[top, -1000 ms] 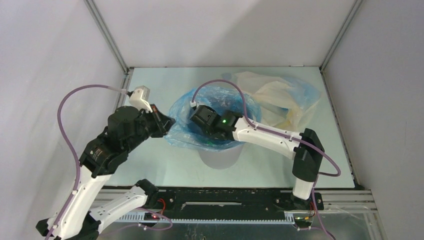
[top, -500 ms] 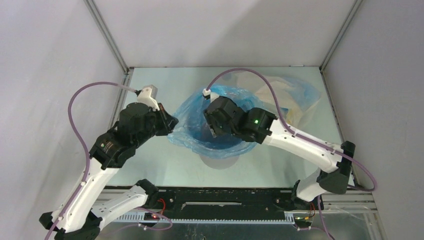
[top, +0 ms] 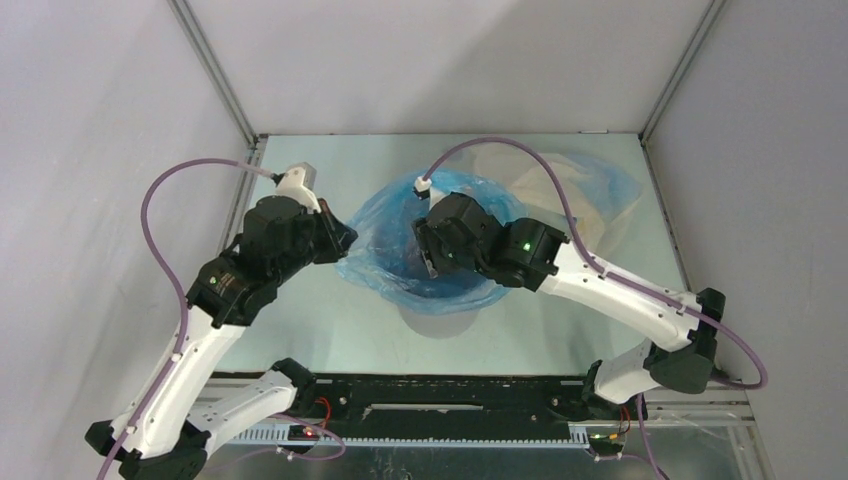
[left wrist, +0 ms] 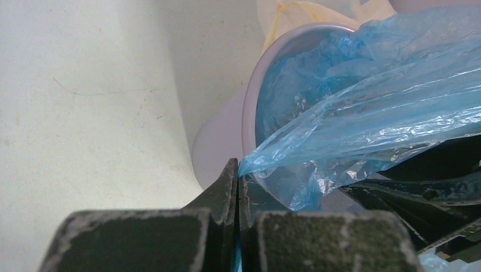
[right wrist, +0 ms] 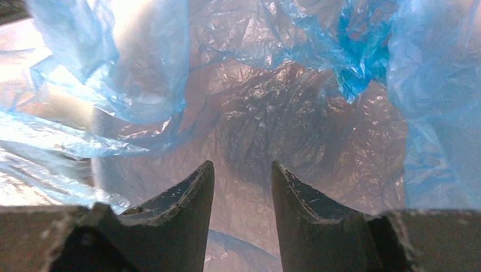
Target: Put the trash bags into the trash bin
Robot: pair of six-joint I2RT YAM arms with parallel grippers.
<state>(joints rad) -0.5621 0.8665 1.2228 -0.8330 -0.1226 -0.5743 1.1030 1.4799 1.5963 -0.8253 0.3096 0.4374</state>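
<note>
We see the pale table filling the floor of the enclosure, with the light grey trash bin standing upright near its middle, between the two arms. A bright blue trash bag is draped into and over the bin's mouth, and its film spills outward past the rim on the left and near sides. Far and to the right of the bin, just beside it, lies a loose pile of cream-yellow and pale blue bags on the table.

The left gripper sits at the bin's left side, just outside the rim. In its wrist view we find its fingers pressed together, pinching a corner of the blue bag, which stretches taut from the fingertips across the bin's opening. The bin wall shows just beyond the tips.

The right gripper points down into the bin's mouth from above. In its wrist view the fingers stand spread with nothing between them. Crinkled blue film surrounds them on all sides, and the bag's hollow opens ahead.
</note>
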